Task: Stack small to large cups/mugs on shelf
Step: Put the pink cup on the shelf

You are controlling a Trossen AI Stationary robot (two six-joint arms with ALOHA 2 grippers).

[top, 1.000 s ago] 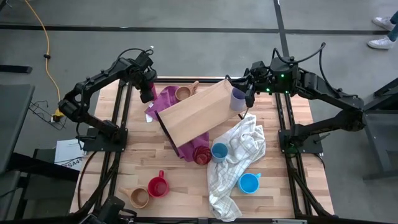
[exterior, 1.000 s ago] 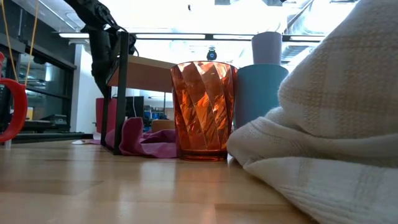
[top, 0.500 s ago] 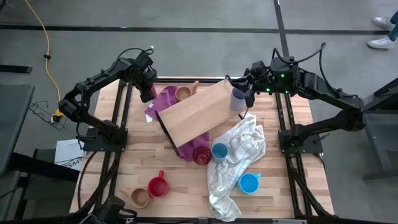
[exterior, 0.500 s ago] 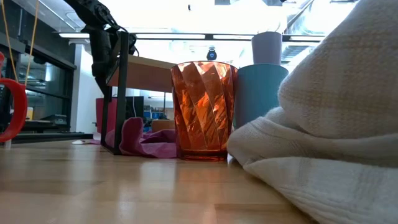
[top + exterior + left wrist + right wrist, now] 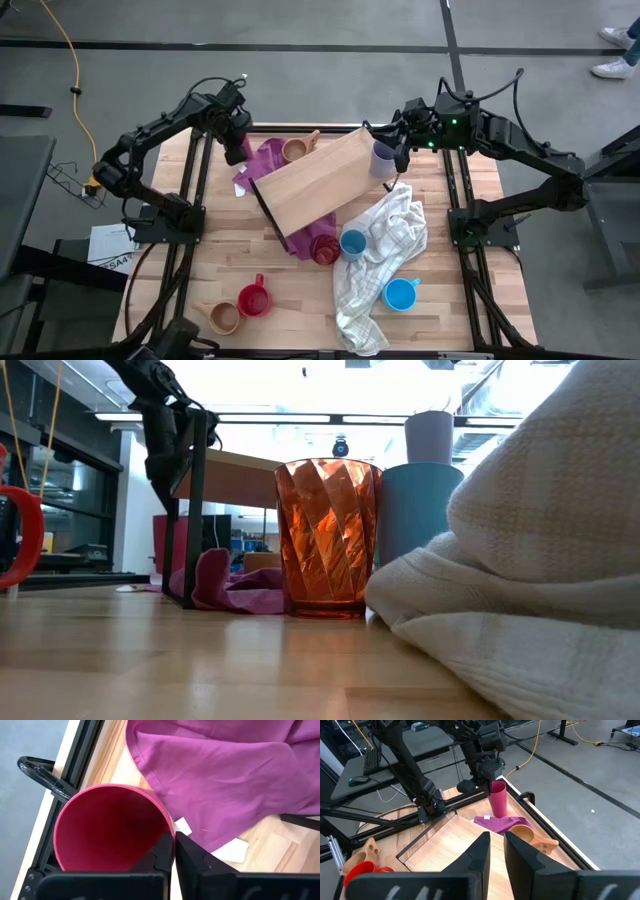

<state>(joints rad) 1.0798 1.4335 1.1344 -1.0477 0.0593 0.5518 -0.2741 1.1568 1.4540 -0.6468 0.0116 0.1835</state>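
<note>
A: High view, read from the left: the left gripper (image 5: 236, 150) is seen at the table's far left corner, beside the purple cloth (image 5: 268, 160). What is held there?

B: A magenta tumbler (image 5: 112, 827) is clamped by its rim, one finger inside and one outside, as shown in the left wrist view. It is judged to stand upright on the table (image 5: 300, 300).

A: And further right?

B: The shelf (image 5: 312, 182) is found mid-table, lying askew over the cloth, with a tan mug (image 5: 296, 150) just behind it. At its right end a lavender tumbler (image 5: 383, 158) is seen close to the right gripper (image 5: 400, 155); whether it is gripped cannot be told. A red cup (image 5: 322, 248) and a blue cup (image 5: 352, 243) are set near the white towel (image 5: 385, 260).

A: Which step is in hand?

B: A pick-up of the magenta tumbler is judged just secured. A lift clear of the cloth would be called for next, then a carry onto the board.
</note>
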